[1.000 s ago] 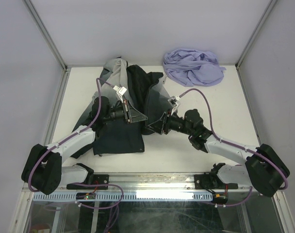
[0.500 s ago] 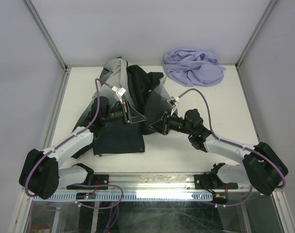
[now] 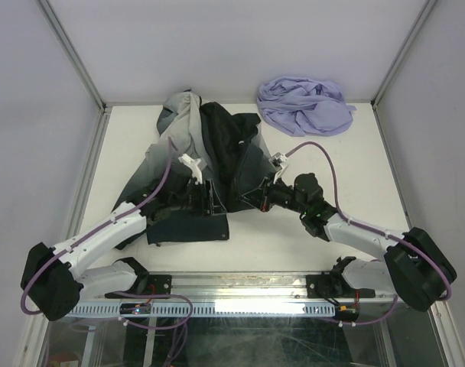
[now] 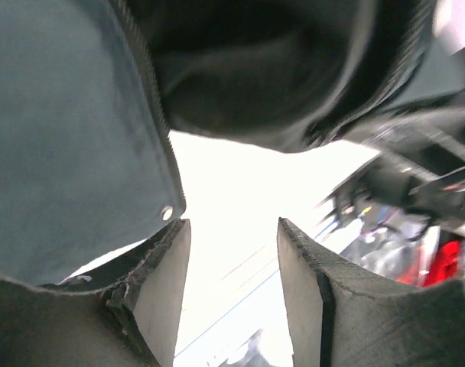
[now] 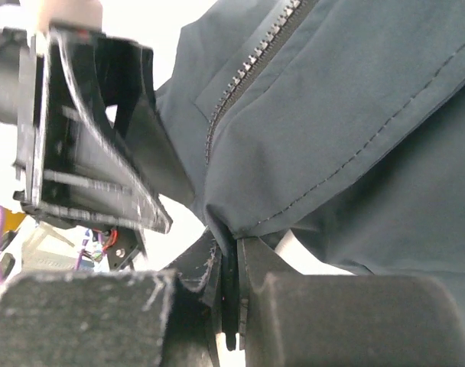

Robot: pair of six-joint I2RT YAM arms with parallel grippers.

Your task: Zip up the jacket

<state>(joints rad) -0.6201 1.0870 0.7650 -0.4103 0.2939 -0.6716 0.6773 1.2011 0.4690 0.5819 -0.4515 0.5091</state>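
Note:
The jacket (image 3: 193, 134) lies open on the table, light grey at its far end, dark at the near end, black lining showing. My left gripper (image 3: 212, 200) is open and empty at the inner edge of the jacket's left front panel (image 4: 64, 138). That panel's zipper edge and a metal snap (image 4: 166, 213) lie just beyond my left finger (image 4: 167, 283). My right gripper (image 3: 248, 196) is shut on the bottom corner of the right front panel (image 5: 355, 99) and holds it off the table. The zipper teeth (image 5: 255, 61) run up from the pinched spot.
A crumpled lavender-purple garment (image 3: 305, 103) lies at the far right of the table. Metal frame posts (image 3: 83, 191) border the white table. The two grippers are close together, and the left one (image 5: 87, 138) fills the left of the right wrist view.
My left gripper has come down and toward the near edge, from above the jacket to the left panel's inner edge. The right gripper has closed on the jacket and shifted slightly.

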